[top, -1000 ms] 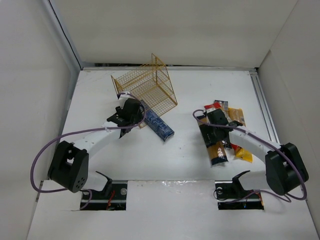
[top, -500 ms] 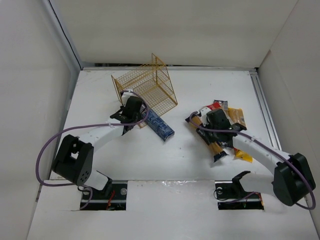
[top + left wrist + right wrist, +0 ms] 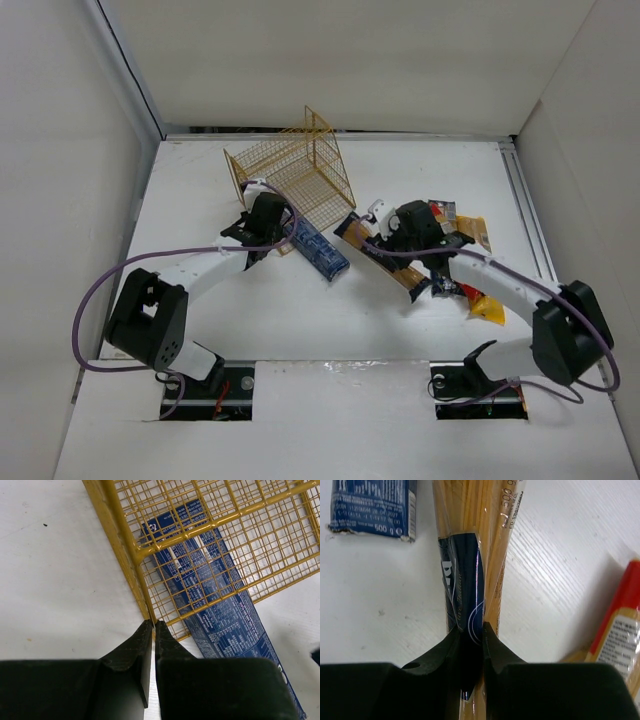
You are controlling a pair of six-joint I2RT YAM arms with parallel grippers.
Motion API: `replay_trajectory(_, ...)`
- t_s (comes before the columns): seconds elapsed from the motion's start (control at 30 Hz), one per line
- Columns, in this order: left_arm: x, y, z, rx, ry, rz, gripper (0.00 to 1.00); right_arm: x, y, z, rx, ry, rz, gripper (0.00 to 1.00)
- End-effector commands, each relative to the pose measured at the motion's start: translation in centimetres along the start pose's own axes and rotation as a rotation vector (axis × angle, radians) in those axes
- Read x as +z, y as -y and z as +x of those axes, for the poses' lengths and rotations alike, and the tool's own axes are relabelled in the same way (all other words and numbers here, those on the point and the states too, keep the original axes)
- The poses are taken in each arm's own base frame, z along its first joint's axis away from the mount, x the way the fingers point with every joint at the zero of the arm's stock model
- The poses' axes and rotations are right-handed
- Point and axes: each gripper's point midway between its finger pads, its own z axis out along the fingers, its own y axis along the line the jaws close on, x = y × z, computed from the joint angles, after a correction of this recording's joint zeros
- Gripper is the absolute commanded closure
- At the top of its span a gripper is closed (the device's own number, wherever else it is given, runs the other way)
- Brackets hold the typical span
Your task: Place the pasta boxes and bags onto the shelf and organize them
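The gold wire shelf [image 3: 292, 172] stands at the back left of the table, and its corner post [image 3: 125, 555] fills the left wrist view. My left gripper [image 3: 268, 207] [image 3: 152, 624] is shut on the lower end of that corner wire. A dark-blue box [image 3: 320, 252] [image 3: 225, 615] lies flat with its far end under the shelf's grid. My right gripper [image 3: 403, 232] [image 3: 475, 627] is shut on a long spaghetti bag with a dark label [image 3: 375, 255] [image 3: 470, 540]. That bag is angled between the box and the pile of yellow, orange and red-ended bags [image 3: 468, 240].
White walls close in the table on three sides, with a rail along the right edge [image 3: 528, 215]. A red-ended bag [image 3: 620, 625] lies just right of my right gripper. The box's printed end [image 3: 372, 505] sits just left of the held bag.
My right gripper closed on the dark-labelled bag and carried it left, away from the pile and toward the box. My left gripper stayed at the shelf's corner and closed there.
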Motion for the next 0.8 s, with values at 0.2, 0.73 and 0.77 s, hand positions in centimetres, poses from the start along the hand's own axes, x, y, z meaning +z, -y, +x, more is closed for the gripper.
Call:
replay_trajectory(0.2,0.0,1.6,-0.5,-0.049,0.011,0.064,1.0,2.9,0.8,-12.6,-0.084,0.294,-0.033,1.0)
replay_trajectory(0.73,-0.4,3.4,-0.2,-0.064,-0.009,0.17,1.0,11.1,-1.8,-20.4,-0.063,0.362,-0.198,1.0)
replay_trajectory(0.77,-0.2,3.6,-0.3,-0.064,-0.009,0.17,1.0,11.2,-2.4,-20.8,-0.071,0.367,-0.206,1.0)
